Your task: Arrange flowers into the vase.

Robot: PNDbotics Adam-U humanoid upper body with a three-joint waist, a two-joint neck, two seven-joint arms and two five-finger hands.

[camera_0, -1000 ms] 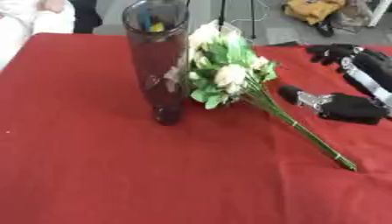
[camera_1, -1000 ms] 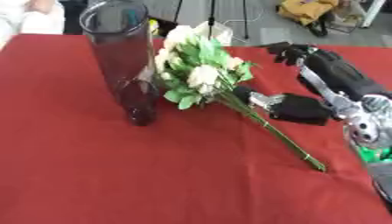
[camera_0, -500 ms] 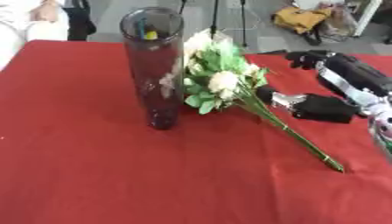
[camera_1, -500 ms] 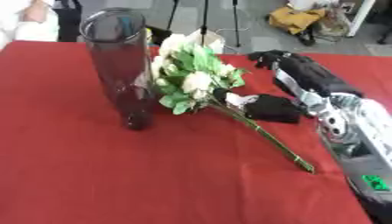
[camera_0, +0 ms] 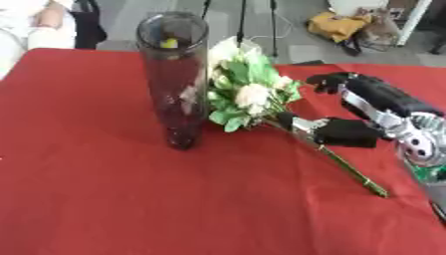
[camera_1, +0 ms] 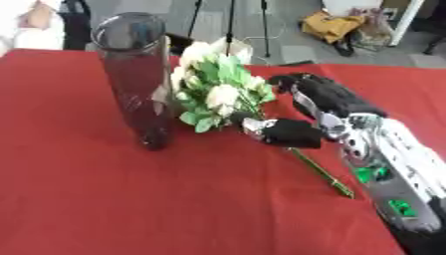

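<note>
A tall dark glass vase (camera_0: 174,84) stands upright on the red table (camera_0: 104,199), left of centre. Beside it on the cloth lies a bouquet (camera_0: 248,89) of white flowers and green leaves, its heads almost touching the vase. The long green stems (camera_0: 353,172) run to the lower right. My right hand (camera_0: 383,102) comes in from the right and is spread open. Its thumb (camera_0: 344,133) lies across the stems just below the leaves, and its fingers (camera_0: 327,80) reach toward the flower heads, apart from the thumb. My left hand shows in neither view.
My right forearm (camera_1: 392,164) lies along the table's right side. A person in white (camera_0: 35,25) sits at the far left corner. A yellow bag (camera_0: 335,22) and tripod legs stand on the floor beyond the far edge.
My right hand has moved left toward the bouquet, and its thumb now lies over the stems. The vase and flowers stay put, though the view has shifted a little.
</note>
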